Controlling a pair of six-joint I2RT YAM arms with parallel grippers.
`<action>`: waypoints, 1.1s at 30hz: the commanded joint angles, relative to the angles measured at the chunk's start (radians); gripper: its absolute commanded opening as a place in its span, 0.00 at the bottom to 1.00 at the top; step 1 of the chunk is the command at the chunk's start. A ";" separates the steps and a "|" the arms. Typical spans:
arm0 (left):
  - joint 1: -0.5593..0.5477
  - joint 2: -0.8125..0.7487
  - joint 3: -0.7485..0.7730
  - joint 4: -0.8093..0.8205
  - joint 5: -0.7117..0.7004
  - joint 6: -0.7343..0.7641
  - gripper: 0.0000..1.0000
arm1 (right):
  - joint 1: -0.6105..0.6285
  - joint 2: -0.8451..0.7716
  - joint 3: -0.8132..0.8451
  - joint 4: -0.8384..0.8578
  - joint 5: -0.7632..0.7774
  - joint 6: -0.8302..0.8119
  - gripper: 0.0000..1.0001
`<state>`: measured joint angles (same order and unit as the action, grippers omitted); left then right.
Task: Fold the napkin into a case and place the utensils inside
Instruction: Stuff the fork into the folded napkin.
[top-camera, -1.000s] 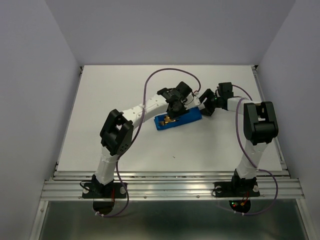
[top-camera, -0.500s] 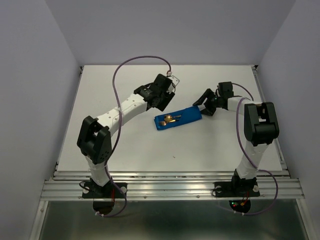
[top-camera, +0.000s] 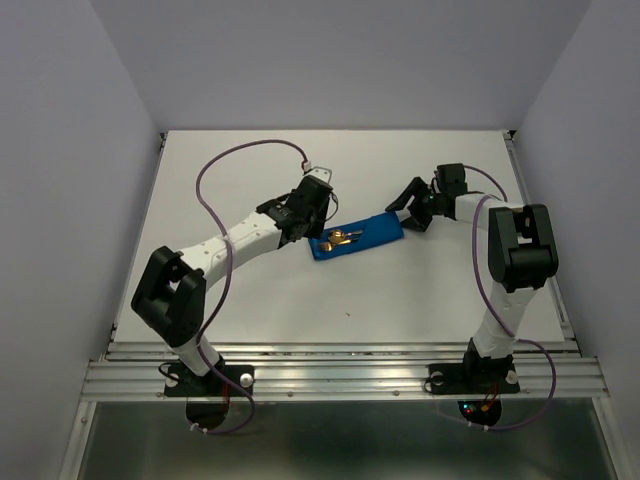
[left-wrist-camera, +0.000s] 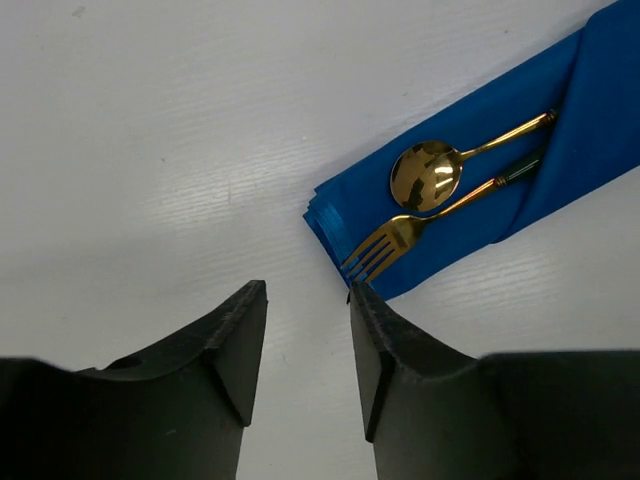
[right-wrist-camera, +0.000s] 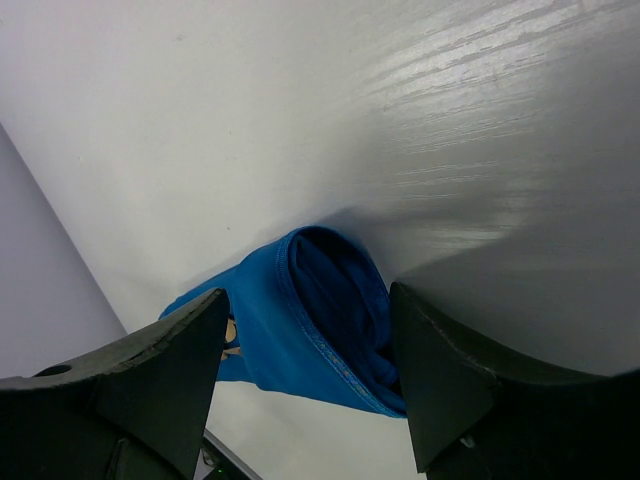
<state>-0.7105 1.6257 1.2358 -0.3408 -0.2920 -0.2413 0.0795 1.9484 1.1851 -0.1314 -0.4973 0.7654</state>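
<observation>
Lying just beside left pincer (left-wrist-camera: 305, 290): case (left-wrist-camera: 590, 130) | right pincer (right-wrist-camera: 308, 295) seemingly astride its end

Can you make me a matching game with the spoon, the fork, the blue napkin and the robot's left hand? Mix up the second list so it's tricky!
Things:
1. spoon
2. fork
3. napkin
4. left hand

Clues:
A. open, above the white table
B. blue, folded into a narrow pouch
C. gold prongs at the cloth's edge
D. round shiny gold bowl

Right pairs: 1-D, 2-C, 3-B, 4-A.
</observation>
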 joint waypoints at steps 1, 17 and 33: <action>-0.029 0.003 -0.007 0.031 -0.036 -0.122 0.44 | 0.005 -0.014 0.028 -0.011 0.016 -0.018 0.71; -0.058 0.128 -0.041 0.069 -0.055 -0.286 0.41 | 0.005 -0.002 0.021 -0.008 -0.001 -0.018 0.71; -0.058 0.157 -0.042 0.057 -0.072 -0.312 0.46 | 0.005 0.007 0.019 -0.005 -0.014 -0.018 0.71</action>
<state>-0.7643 1.8069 1.2037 -0.2810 -0.3233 -0.5289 0.0795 1.9491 1.1858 -0.1314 -0.5053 0.7631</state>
